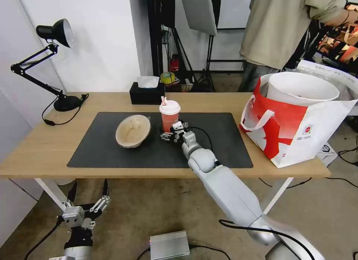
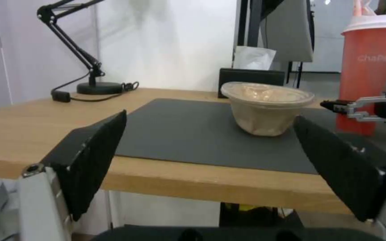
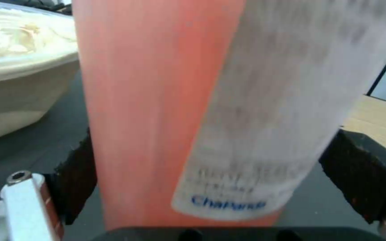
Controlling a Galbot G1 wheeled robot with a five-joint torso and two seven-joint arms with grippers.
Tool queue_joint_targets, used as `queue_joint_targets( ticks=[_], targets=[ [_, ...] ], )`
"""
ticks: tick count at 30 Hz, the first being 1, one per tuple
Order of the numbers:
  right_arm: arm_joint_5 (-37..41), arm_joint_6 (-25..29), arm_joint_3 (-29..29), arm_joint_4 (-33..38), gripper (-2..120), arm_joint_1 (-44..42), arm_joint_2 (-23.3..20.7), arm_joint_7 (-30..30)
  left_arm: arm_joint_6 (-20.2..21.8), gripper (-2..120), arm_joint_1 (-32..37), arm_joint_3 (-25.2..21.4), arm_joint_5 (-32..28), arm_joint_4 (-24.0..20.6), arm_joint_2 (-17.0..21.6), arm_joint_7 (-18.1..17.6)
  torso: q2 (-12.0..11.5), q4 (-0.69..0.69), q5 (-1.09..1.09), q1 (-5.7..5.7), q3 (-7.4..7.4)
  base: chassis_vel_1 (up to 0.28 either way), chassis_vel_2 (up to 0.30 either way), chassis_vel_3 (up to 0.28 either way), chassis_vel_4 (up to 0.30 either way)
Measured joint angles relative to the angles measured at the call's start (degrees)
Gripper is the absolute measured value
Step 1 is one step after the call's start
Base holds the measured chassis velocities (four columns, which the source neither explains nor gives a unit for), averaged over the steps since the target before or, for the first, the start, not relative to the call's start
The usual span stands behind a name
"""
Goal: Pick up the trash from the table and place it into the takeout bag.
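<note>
Flanking one red cup (image 1: 169, 118), right end effector (image 1: 173, 133); one tan bowl (image 1: 132, 130) beside.

Black desk lamp (image 1: 56, 32) with jointed arm at far left corner, round base (image 1: 66, 102) flat on wood, cord (image 1: 59, 120) looping beside it. Black tissue box (image 1: 147, 93) at back edge, white tissue (image 1: 148, 81) sticking up. Silver metal box (image 1: 169, 245) on floor, cable attached. Light stands (image 1: 209, 59) behind. White carton (image 1: 327, 154) on floor at right.
</note>
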Motion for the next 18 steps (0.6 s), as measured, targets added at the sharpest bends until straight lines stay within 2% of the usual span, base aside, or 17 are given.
queue_joint_targets(
  ticks=[13,18],
  targets=[
    [-0.9,1.0,0.5,-2.3,100,0.3,1.1,-0.4,0.0,100,-0.3,0.2,0.1,0.6,0.1,0.0,0.0,0.00,0.00,0.00,0.00,0.000,0.000,0.000,0.000],
    [-1.0,1.1,0.6,-2.9,88,0.3,1.1,-0.6,0.0,100,-0.4,0.2,0.1,0.9,0.1,0.1,0.0,0.00,0.00,0.00,0.00,0.000,0.000,0.000,0.000]
  ],
)
